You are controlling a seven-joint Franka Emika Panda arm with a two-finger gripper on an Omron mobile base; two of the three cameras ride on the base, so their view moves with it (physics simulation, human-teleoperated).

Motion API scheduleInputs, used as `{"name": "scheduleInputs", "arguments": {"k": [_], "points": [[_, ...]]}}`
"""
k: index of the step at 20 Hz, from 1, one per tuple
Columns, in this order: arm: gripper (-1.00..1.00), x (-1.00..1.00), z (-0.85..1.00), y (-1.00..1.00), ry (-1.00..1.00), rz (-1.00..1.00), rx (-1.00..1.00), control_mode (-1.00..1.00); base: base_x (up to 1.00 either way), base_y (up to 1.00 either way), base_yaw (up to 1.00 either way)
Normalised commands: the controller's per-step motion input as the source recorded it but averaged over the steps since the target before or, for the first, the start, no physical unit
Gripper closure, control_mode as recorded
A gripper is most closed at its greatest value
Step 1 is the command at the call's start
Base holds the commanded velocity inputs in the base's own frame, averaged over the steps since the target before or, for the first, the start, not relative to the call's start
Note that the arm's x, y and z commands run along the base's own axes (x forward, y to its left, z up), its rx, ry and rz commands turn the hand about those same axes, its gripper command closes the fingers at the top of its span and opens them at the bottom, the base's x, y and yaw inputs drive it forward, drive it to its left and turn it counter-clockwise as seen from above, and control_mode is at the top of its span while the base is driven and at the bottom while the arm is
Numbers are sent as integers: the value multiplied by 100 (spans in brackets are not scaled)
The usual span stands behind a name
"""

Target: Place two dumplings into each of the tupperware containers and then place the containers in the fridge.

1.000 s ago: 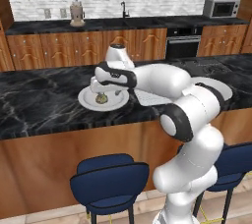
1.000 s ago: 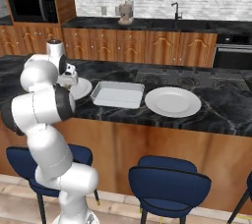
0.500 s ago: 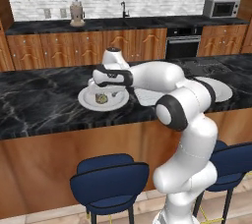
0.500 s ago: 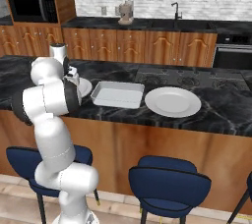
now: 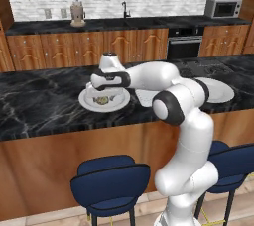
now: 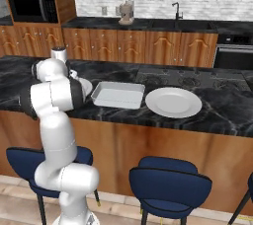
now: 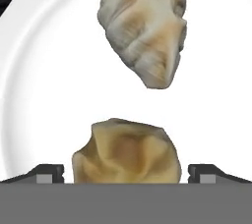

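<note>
Two beige-tan dumplings lie on a round white plate (image 5: 88, 102) on the black marble counter. In the hand view, one dumpling (image 7: 142, 31) lies farther off and the other dumpling (image 7: 127, 153) sits right between my fingertips (image 7: 49, 173). My gripper (image 7: 126, 174) is open, one finger on either side of that near dumpling, not closed on it. From the left base view the gripper (image 5: 102, 92) hangs low over the plate. A whitish tupperware container (image 6: 118, 94) stands just right of that plate, with nothing in it. The fridge is out of view.
A second white plate (image 6: 173, 101) with nothing on it lies right of the container. Blue stools (image 5: 110, 183) stand below the counter's front edge. Beyond the counter are wooden cabinets, a black oven (image 5: 183, 46) and a steel microwave (image 5: 223, 8).
The hand has come down closer over the left plate while the elbow swung outward. The jaws stayed open and nothing was picked up.
</note>
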Motion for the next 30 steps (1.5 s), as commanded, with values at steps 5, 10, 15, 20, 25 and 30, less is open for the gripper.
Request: {"name": "scheduleInputs", "arguments": {"k": [5, 10, 15, 20, 25, 30], "points": [[100, 0, -12, 0, 6, 0, 0, -100, 0, 0, 0], [100, 0, 4, 0, 0, 0, 0, -100, 0, 0, 0], [100, -26, 59, -7, 0, 0, 0, -100, 0, 0, 0], [100, -52, 47, -74, 0, 0, 0, -100, 0, 0, 0], [100, -46, 30, -97, 0, 0, 0, -100, 0, 0, 0], [100, -18, 0, -99, 3, 0, 0, -100, 0, 0, 0]]}}
